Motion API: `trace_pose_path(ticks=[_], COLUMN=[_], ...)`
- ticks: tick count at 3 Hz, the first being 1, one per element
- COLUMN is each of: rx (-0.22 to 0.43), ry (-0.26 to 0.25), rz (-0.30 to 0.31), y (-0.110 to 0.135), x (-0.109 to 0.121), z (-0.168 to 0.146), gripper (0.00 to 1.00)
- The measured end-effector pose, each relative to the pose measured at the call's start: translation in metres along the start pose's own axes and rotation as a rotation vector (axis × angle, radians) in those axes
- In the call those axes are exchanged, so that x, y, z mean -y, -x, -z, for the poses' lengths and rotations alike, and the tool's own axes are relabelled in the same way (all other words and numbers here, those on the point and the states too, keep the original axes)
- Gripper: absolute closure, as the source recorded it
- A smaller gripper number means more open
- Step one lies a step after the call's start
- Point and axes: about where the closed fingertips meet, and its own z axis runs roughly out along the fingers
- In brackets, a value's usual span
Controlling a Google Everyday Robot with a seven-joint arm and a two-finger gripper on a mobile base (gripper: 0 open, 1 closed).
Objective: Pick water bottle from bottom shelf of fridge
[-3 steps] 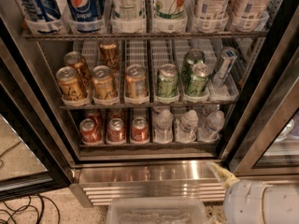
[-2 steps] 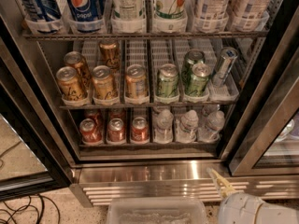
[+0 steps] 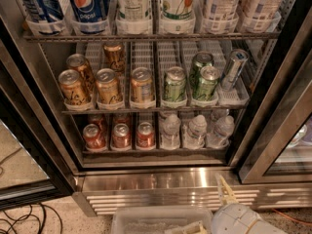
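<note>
The fridge (image 3: 146, 182) is standing open and the camera looks slightly down into it. The end effector (image 3: 225, 191) is low at the bottom right, in front of the louvred grille (image 3: 146, 203) at the fridge's base. That puts it below the racks and well apart from the drinks. Only a pale sliver of it pokes up from the white arm housing (image 3: 243, 221), but it is fully open. It isn't touching any of the drinks.

The water bottles (image 3: 195, 129) are on the right half of the bottom shelf (image 3: 156, 151). Three clear ones with white caps stand upright side by side across the front. The left half of that shelf has red cans (image 3: 121, 135).

The rack above has gold cans (image 3: 108, 86) on the left and green cans (image 3: 174, 84) on the right, plus a slim silver can (image 3: 233, 68) leaning at the far right. Pepsi cans (image 3: 89, 4) are on the top rack. A clear plastic bin (image 3: 146, 214) sits on the floor in front of the fridge, just left of the arm.
</note>
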Motion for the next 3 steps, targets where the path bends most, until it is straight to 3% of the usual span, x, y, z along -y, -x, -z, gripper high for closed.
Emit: trace_pose_path(ticks=[3], rx=[0.036], ry=[-0.009], rz=[0.020], y=[-0.009], x=[-0.013], z=[-0.022], gripper=[0.00])
